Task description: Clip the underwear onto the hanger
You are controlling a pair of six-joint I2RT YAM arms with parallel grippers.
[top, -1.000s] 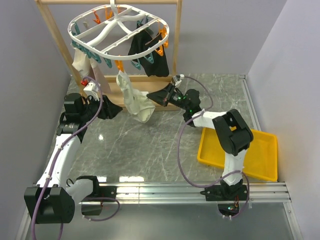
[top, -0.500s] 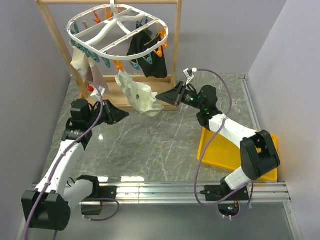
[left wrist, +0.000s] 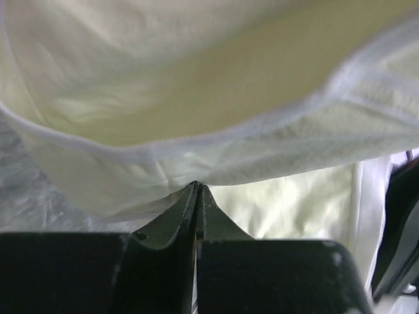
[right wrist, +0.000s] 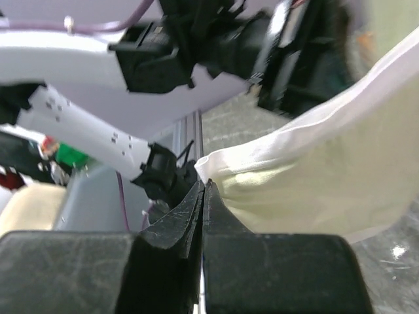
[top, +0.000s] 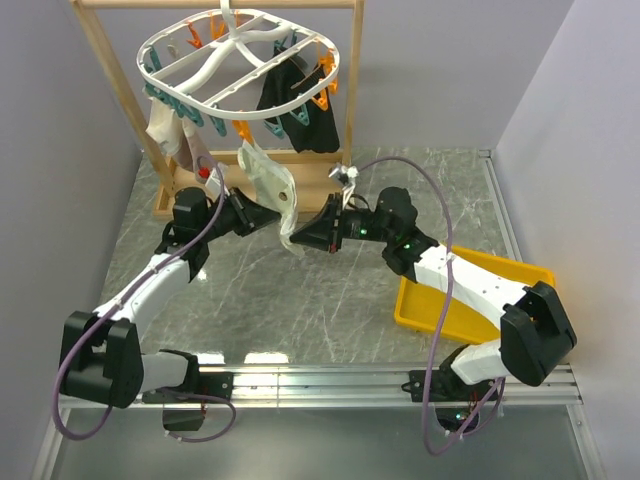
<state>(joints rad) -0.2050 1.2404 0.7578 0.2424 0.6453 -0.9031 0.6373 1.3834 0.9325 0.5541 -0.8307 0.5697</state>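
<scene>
Seen from overhead, the white hanger (top: 213, 60) hangs from a wooden rack (top: 352, 90) at the far edge of a marble table (top: 300, 310). The cream underwear (top: 268, 180) dangles from an orange clip (top: 243, 130) on the hanger's near rim, with its lower part hanging above the table.

The left tool (top: 268, 213) reaches in from the left and meets the underwear's left side. The right tool (top: 297, 240) comes from the right and pinches the bottom edge. The two tools sit just beside each other.

Grey walls close in on the left and right. A yellow tray (top: 515, 272) lies under the right arm. A broad stretch of marble shows between the tools and the arm bases. A black garment (top: 305, 115) hangs just right of the underwear.

Only the overhead view shows the clip and the hanger. The left wrist view shows the left tool (left wrist: 196, 190) with its fingers pressed together on a puckered fold below the hem of the underwear (left wrist: 196, 85). The right wrist view shows the right tool (right wrist: 203, 186) closed on a corner of the underwear (right wrist: 314, 190), with the other arm blurred beyond it.
</scene>
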